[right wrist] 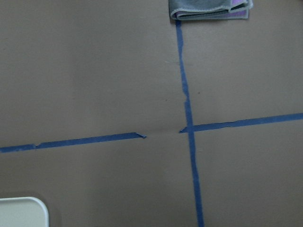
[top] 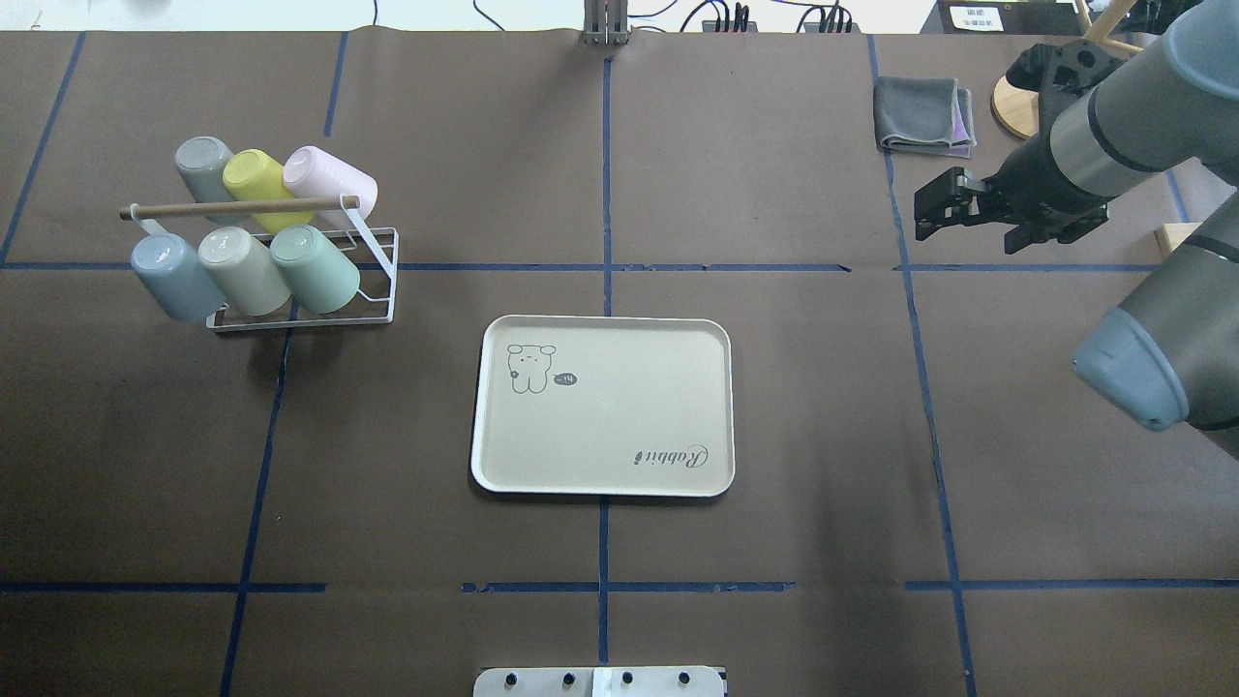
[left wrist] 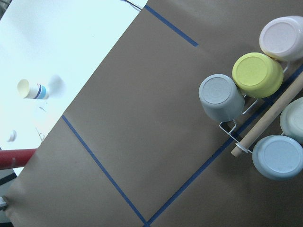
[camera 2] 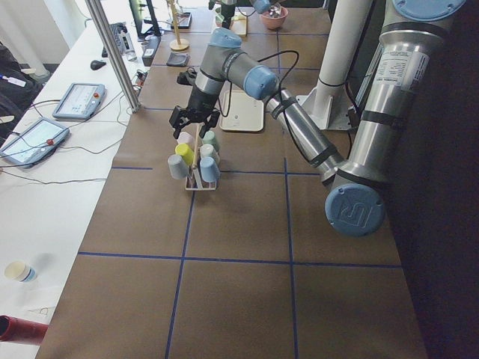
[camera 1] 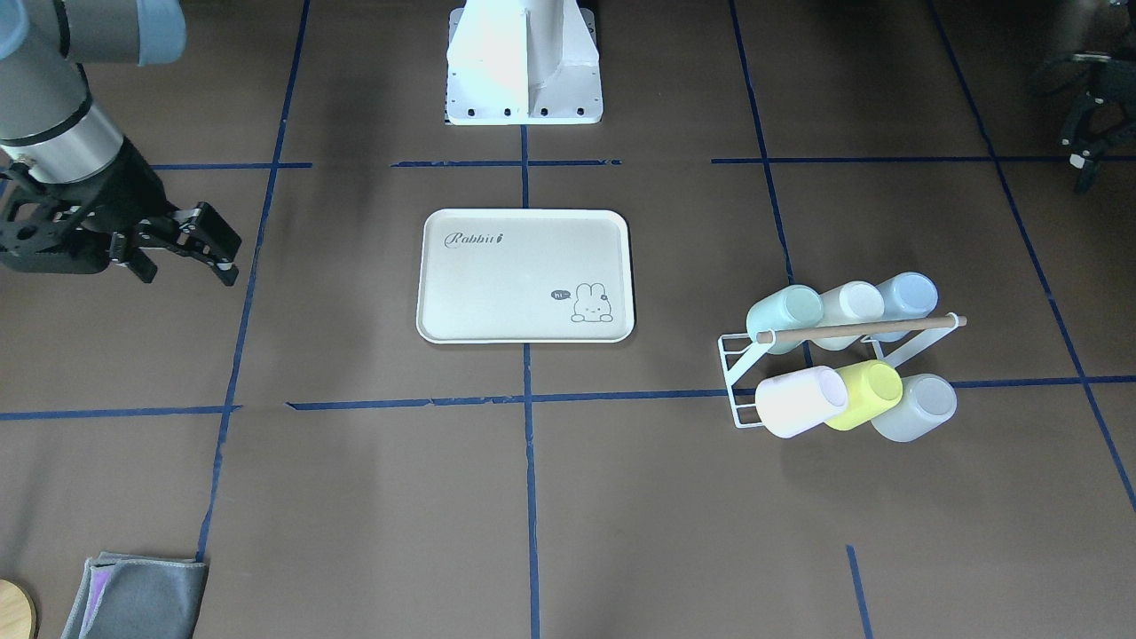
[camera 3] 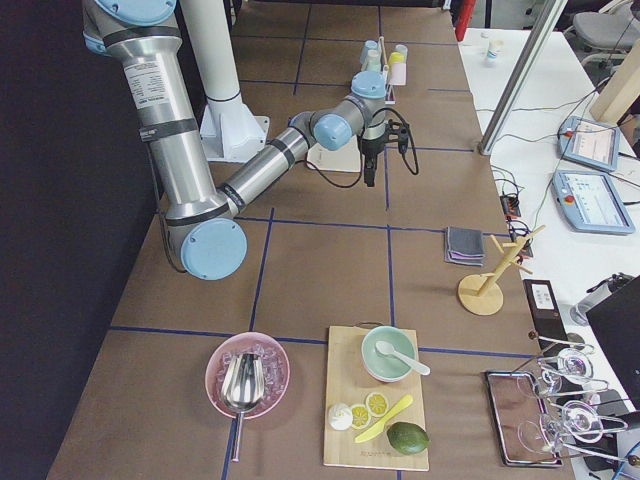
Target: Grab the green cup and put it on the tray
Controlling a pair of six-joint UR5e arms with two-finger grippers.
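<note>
On the brown counter (top: 774, 436), crossed by blue tape lines, the tray (top: 619, 426) lies flat at the middle, in front of the robot's white base (camera 1: 524, 62). Well apart from it, on the robot's left, stands a white wire rack (top: 390, 281) with six cups tipped on it, bottoms up, in two rows of three.

The green cup (top: 315, 269) is on the rack, in the row nearer the robot, at the end closest to the tray. A cream cup (top: 242, 273) lies right against its side, and a pale blue cup (top: 172, 279) lies beyond that. The far row holds a pink cup (top: 329, 179), a yellow cup (top: 254, 179) and a grey cup (top: 201, 165). The rack's wooden rod (top: 242, 207) runs lengthwise above the cups, between the two rows. A folded grey cloth (top: 920, 116) lies toward the far right corner, near a wooden stand (camera 3: 487, 280).

The right arm reaches out over the right side of the counter. The right gripper (top: 968, 230) hangs above the surface between tray and cloth, released, with its fingers spread.

From the table's left end, the left arm shows its elbow low and its wrist high. The left gripper (camera 2: 194, 120) points down, up near the rack. It is released, with its fingers spread.
</note>
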